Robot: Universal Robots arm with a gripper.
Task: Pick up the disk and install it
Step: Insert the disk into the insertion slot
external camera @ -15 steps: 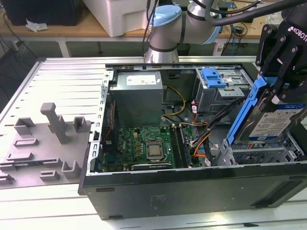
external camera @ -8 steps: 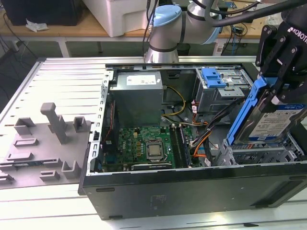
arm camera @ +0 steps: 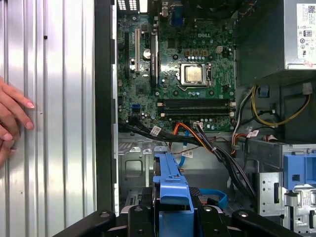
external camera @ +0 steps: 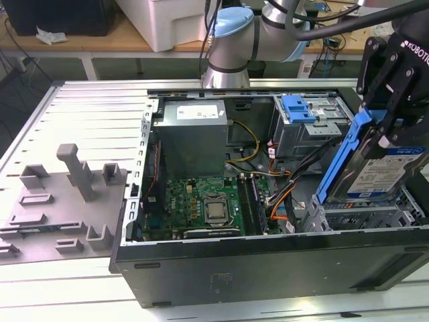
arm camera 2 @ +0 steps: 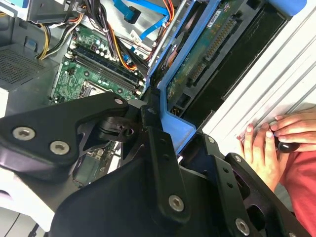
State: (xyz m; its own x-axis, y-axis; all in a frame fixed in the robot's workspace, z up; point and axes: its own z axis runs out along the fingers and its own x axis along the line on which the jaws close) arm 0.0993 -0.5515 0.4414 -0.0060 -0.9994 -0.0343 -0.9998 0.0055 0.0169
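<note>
Gripper (external camera: pixel 387 131) clamps disk (external camera: pixel 392 172) over open case (external camera: pixel 268 268); ribbed metal table (external camera: pixel 80 107), workbench (external camera: pixel 100 44) behind.

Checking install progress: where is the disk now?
At the exterior view's right: the gripper holds the disk tilted over the open computer case, beside the silver drive cage.

Not much here you can properly read, tbh. In the exterior view there's white block lettering up the black body of the gripper (external camera: pixel 387 134). The disk (external camera: pixel 385 176) has a white-and-blue label with lines of print, way too small to make out. The power supply (external camera: pixel 194 144) has a white sticker (external camera: pixel 198 112) with tiny rows of text and marks. In the first wrist view the motherboard (arm camera: pixel 173 54) has a small white logo near the CPU socket (arm camera: pixel 193 74).
</note>
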